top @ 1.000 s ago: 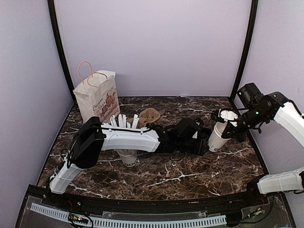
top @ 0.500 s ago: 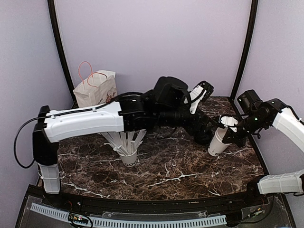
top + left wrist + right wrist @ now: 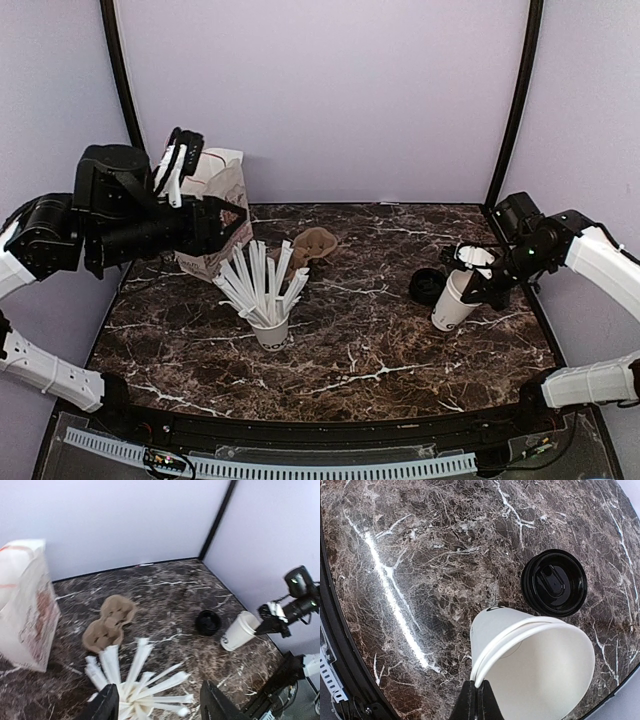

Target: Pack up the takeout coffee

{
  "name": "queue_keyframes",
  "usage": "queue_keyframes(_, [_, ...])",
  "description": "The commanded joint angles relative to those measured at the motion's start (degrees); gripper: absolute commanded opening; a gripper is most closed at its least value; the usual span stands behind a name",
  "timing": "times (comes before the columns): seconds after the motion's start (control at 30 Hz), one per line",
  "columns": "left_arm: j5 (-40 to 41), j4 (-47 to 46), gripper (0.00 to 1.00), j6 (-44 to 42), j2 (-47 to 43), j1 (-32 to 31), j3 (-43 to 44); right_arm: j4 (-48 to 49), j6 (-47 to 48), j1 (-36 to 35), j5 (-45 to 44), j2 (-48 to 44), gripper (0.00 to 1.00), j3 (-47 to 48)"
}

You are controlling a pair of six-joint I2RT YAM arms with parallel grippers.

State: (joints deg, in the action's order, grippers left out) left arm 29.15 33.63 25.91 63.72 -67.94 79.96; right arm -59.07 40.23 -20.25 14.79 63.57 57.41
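The takeout coffee cup (image 3: pixel 452 300) is a white paper cup without its lid, tilted at the table's right side. My right gripper (image 3: pixel 478 268) is shut on the cup's rim; the right wrist view shows the fingers (image 3: pixel 479 695) pinching the rim of the cup (image 3: pixel 520 645). The black lid (image 3: pixel 427 286) lies on the table just left of the cup, also in the right wrist view (image 3: pixel 554 582). My left gripper (image 3: pixel 184 150) is open and empty, raised high at the far left in front of the paper bag (image 3: pixel 218 200). The left wrist view shows the cup (image 3: pixel 239 631) and lid (image 3: pixel 207 622).
A white cup of wrapped straws (image 3: pixel 268 325) stands in the middle left, to the right of my left gripper (image 3: pixel 160 707). A brown cardboard cup carrier (image 3: pixel 313 245) lies behind it. The paper bag (image 3: pixel 22 605) stands upright at the back left corner.
My left arm has swung from the cup on the right back to the far left and risen. The black lid now lies uncovered beside the cup. The right gripper still holds the cup, slightly lower.
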Motion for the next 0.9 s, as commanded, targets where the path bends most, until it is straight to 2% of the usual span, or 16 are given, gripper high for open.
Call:
queue_keyframes(0.0, [4.3, 14.8, 0.55, 19.7, -8.9, 5.5, -9.2, 1.9, -1.1, -0.1, 1.1, 0.2, 0.00, 0.8])
queue_keyframes(0.13, [1.3, 16.6, 0.53, 23.9, -14.5, 9.0, -16.7, 2.2, -1.8, -0.3, 1.3, 0.4, 0.00, 0.6])
queue_keyframes(0.33, [-10.2, 15.8, 0.61, 21.8, -10.8, 17.6, -24.4, 2.1, -2.2, -0.8, 1.6, 0.9, 0.00, 1.1])
queue_keyframes(0.43, [-14.9, 8.5, 0.62, 17.8, -8.7, 20.4, -28.4, 2.1, -2.4, -0.9, 1.8, 1.0, 0.00, 1.1])
queue_keyframes(0.6, [-24.2, -4.2, 0.62, 16.7, -6.1, 22.9, -33.3, 2.4, -2.6, -1.2, 2.3, 1.2, 0.00, 0.2])
queue_keyframes(0.87, [-29.0, -11.9, 0.60, 16.3, 3.1, 23.1, -33.1, 2.9, -2.6, -1.5, 1.8, 1.8, 0.00, -0.6])
